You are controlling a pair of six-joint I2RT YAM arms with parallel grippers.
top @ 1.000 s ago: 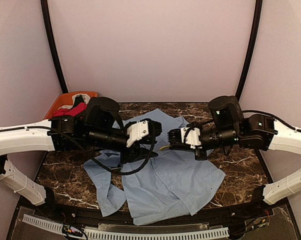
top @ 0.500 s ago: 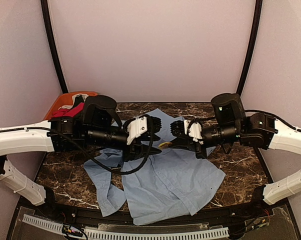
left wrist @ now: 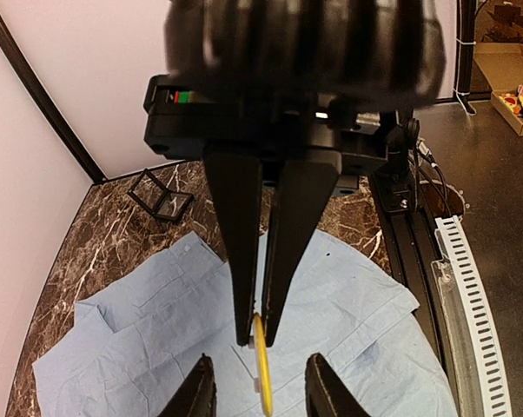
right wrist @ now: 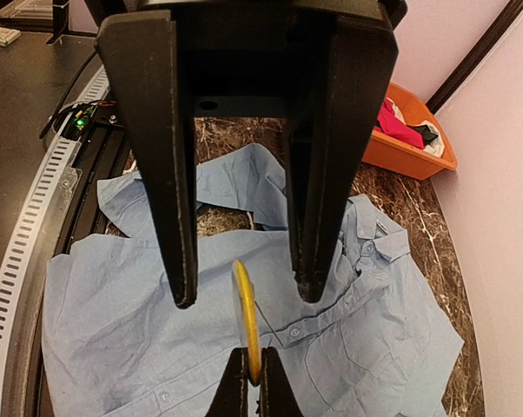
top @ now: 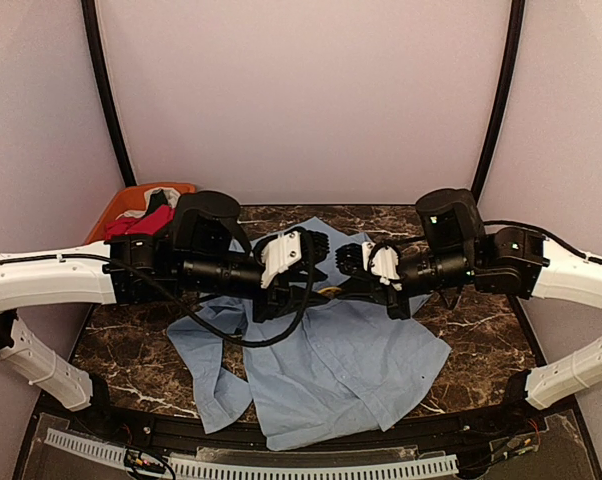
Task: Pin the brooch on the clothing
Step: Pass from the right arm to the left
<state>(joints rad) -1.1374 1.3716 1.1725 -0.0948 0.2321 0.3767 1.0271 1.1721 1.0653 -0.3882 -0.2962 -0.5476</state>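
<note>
Hovering above the light blue shirt (top: pixel 351 360), which is lying spread and rumpled across the marble table (top: pixel 131 350), the two arms are meeting tip to tip with the brooch (right wrist: pixel 244 304) between them, clear of the cloth.

As I am judging it, the main risk is sitting in this handover. The brooch is showing as a thin yellow disc seen edge-on, and only its lower rim is being pinched. If the left pincer (left wrist: pixel 261 358) is closing off-centre, or catching the rim instead of the flat faces, the disc is likely to be twisting or springing out and falling onto the shirt. A release by the right pincer (right wrist: pixel 253 358) before the other arm is gripping firmly would be causing the same loss. The fingertips of both arms are also crowding close together, so a slight misalignment is risking a knock between them. I cannot tell whether the pin on the back is open, or which way it is facing. That is leaving the later push into the fabric uncertain.

The right pincer is clamping fully closed on the brooch and holding it upright. The left pincer is standing partly open, with its two fingers straddling the disc. A gap is showing on each side, and it is touching nothing I can see.
</note>
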